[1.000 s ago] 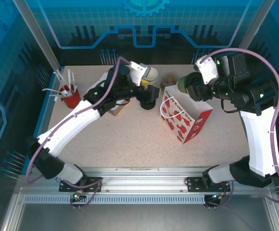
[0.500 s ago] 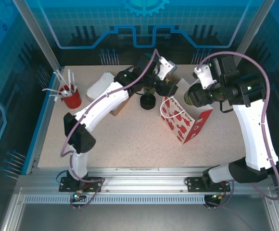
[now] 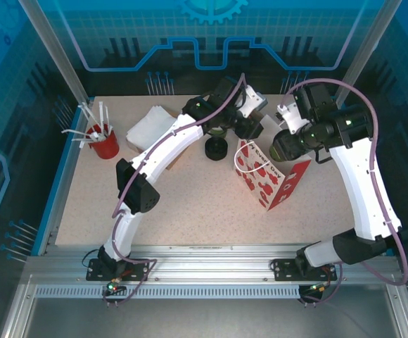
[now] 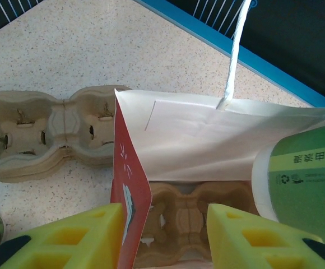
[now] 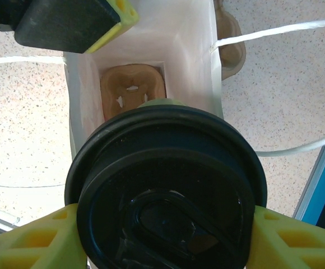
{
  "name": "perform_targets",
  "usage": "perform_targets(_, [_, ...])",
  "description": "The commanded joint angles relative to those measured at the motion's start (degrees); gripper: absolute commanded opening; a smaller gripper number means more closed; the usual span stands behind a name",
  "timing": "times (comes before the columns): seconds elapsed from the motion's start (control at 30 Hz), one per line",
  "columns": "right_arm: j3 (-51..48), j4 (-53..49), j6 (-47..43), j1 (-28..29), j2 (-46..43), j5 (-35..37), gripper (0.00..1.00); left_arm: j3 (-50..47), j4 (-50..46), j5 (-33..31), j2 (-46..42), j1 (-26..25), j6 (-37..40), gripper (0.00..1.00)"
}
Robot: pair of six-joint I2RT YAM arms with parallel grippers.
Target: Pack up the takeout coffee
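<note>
On a speckled table (image 3: 190, 204), a single red cup of white stirrers (image 3: 104, 146) stands at far left, with one pile of white napkins (image 3: 148, 125) beside it and one short stack of black lids (image 3: 216, 148) further right. The left gripper (image 4: 162, 216) reaches across to the one red-and-white gift bag (image 3: 274, 179), its jaws apart and straddling the bag's side wall, one finger outside and one inside. It appears to be there to steady the mouth and keep it spread. Two cardboard cup carriers are seen from the left wrist: one (image 4: 45, 134) lies on the table just beside the bag, and the other (image 4: 185, 218) sits flat on the bag's floor, seemingly ready to receive a drink. At right, the right gripper (image 5: 165, 235) has its jaws clamped on the sides of the single takeout coffee (image 5: 165, 190), holding it with its black lid towards the wrist camera. The green-sided cup hangs over the open mouth of the bag, roughly in line with the carrier below and not yet seated in it. The bag's two white cord handles fall outward, clear of the opening.
</note>
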Motion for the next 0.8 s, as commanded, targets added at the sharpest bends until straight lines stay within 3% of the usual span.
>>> perform_targets(0.0, [-0.93,-0.14,-0.89,-1.03,1.49,-0.31,0.34,2.47,-1.14,0.09,0.68,-0.23,0.93,0.42])
perform_targets(0.77, [-4.54,2.14,-1.64,-2.03,2.62,-0.04,0.34,4.43,-0.63,1.57,2.7,0.87,0.04,0.18])
